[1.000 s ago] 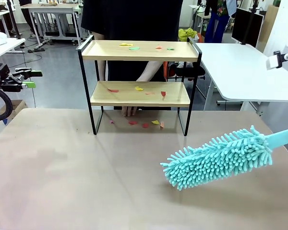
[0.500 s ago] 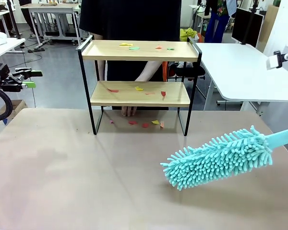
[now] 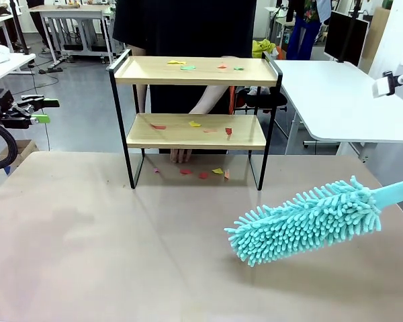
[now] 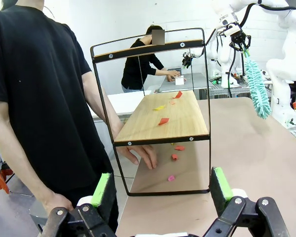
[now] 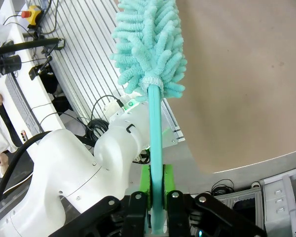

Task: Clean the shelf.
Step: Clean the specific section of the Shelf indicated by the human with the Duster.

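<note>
the shelf [image 3: 196, 81] is seen standing upright at the far middle of the table [image 3: 87, 235], its two wooden boards running long from nine o'clock to three o'clock across the front view. paper scraps [image 3: 188, 67] are scattered on the top board, more are spotted on the lower board, and a few lie on the table between the legs. a person's hand [image 3: 181, 155] is rested on the table behind the shelf. now to the right pincer [image 5: 156, 190]: it is clenched on the handle of the duster [image 3: 305, 220], the thin turquoise stem pinched between the green pads. the duster is held over the near right of the table, its long axis laid from eight o'clock at the fluffy tip to two o'clock at the handle. from that tip the shelf lies at about eleven o'clock, with bare table between them, so nothing is being touched yet. the left pincer [image 3: 46, 111] is released, its jaws spread wide and nothing held, and is parked at nine o'clock from the shelf, well apart. the duster arm is judged the better placed; a swing of the tip toward eleven o'clock and a lift to board height would be called for before any scraps are swept.
</note>
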`<action>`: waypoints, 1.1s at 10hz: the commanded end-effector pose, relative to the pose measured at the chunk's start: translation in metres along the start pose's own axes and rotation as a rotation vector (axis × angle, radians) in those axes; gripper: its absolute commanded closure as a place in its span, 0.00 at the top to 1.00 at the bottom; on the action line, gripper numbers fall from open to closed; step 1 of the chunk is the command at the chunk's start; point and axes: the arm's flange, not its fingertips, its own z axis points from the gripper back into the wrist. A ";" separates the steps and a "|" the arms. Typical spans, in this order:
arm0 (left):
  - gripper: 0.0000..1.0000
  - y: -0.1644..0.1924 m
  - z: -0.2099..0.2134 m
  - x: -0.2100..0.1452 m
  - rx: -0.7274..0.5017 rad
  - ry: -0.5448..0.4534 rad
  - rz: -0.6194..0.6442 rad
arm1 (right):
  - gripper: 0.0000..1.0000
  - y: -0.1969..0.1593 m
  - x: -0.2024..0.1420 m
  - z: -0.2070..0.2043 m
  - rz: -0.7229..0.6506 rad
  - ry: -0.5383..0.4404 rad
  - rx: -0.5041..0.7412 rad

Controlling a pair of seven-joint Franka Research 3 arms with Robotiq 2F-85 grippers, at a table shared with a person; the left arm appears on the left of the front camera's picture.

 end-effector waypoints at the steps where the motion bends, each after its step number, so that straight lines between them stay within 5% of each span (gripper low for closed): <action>1: 1.00 -0.001 0.000 0.002 0.001 -0.001 -0.005 | 0.13 0.005 0.021 0.005 -0.066 -0.005 0.034; 5: 1.00 -0.001 0.000 0.002 0.001 -0.001 -0.005 | 0.13 0.030 0.080 0.003 -0.172 -0.155 0.130; 11: 1.00 -0.001 0.000 0.002 0.001 -0.001 -0.005 | 0.13 0.098 0.157 -0.040 -0.565 -0.393 0.129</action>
